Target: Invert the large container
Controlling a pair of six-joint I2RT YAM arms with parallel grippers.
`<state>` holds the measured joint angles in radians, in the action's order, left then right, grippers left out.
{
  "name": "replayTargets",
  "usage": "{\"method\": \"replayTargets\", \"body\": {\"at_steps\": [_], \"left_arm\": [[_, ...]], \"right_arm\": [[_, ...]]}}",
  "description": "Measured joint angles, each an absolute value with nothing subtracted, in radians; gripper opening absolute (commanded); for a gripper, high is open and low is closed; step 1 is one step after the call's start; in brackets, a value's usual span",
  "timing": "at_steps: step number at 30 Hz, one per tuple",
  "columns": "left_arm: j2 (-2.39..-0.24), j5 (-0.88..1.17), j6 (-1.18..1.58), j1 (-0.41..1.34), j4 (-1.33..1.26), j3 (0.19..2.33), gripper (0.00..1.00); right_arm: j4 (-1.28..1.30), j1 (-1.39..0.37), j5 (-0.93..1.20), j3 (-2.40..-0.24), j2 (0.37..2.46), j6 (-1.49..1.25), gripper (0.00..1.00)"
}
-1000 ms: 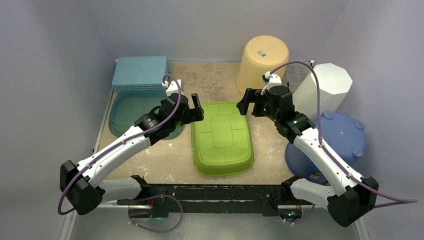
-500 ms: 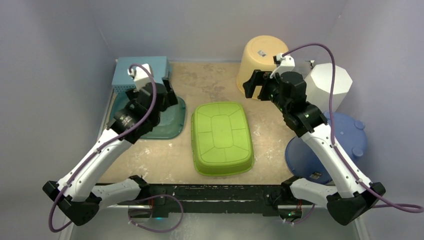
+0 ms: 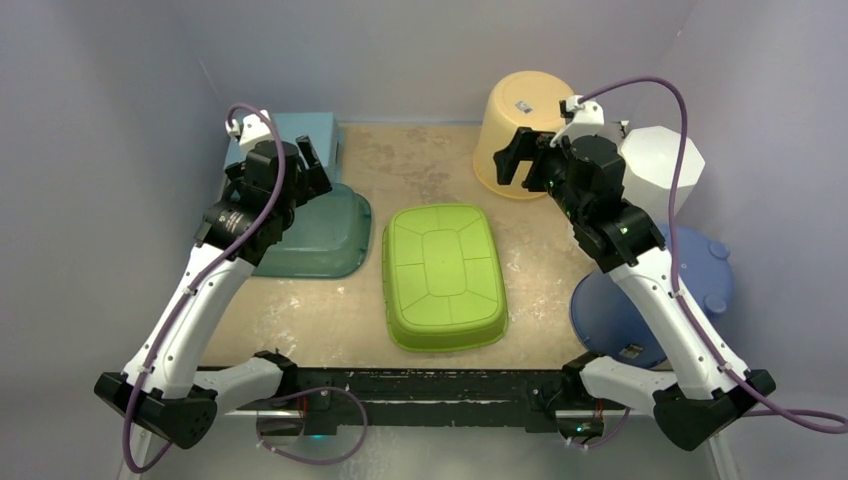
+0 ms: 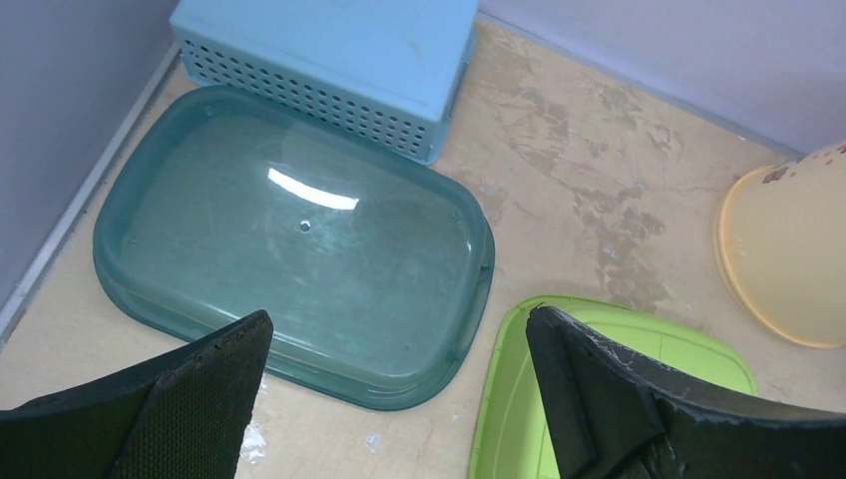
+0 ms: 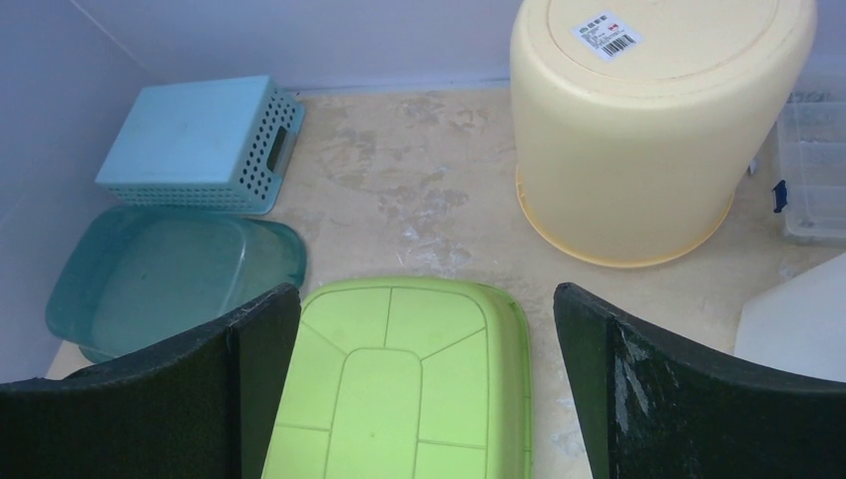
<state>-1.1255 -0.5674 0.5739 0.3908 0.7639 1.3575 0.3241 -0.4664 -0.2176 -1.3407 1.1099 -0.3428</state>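
The large container (image 3: pixel 445 275) is a lime green tub lying bottom up in the middle of the table, its ribbed base facing the camera. It also fills the lower middle of the right wrist view (image 5: pixel 399 389), and one corner of it shows in the left wrist view (image 4: pixel 504 409). My left gripper (image 3: pixel 308 165) hangs open above the teal tub, left of the green tub and apart from it. In its own view the left gripper (image 4: pixel 397 319) holds nothing. My right gripper (image 3: pixel 515 160) is open, raised behind the green tub next to the yellow bucket. The right gripper (image 5: pixel 427 291) is empty too.
A teal translucent tub (image 3: pixel 320 240) lies bottom up at the left, with a light blue perforated basket (image 3: pixel 325 130) behind it. An overturned yellow bucket (image 3: pixel 520 105) stands at the back right. A white bin (image 3: pixel 665 165) and a blue round container (image 3: pixel 690 275) line the right side.
Both arms have lifted away from the green tub's far end. The left swung left and back over the teal tub, the right back toward the yellow bucket. The tub has not moved.
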Motion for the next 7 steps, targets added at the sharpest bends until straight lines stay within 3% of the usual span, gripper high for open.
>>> {"method": "replayTargets", "body": {"at_steps": [7], "left_arm": [[-1.109,-0.531,0.599,0.390,0.788,1.350,0.98]], "right_arm": [[0.333,-0.466,-0.213,-1.336,1.110,-0.342,0.99]]}}
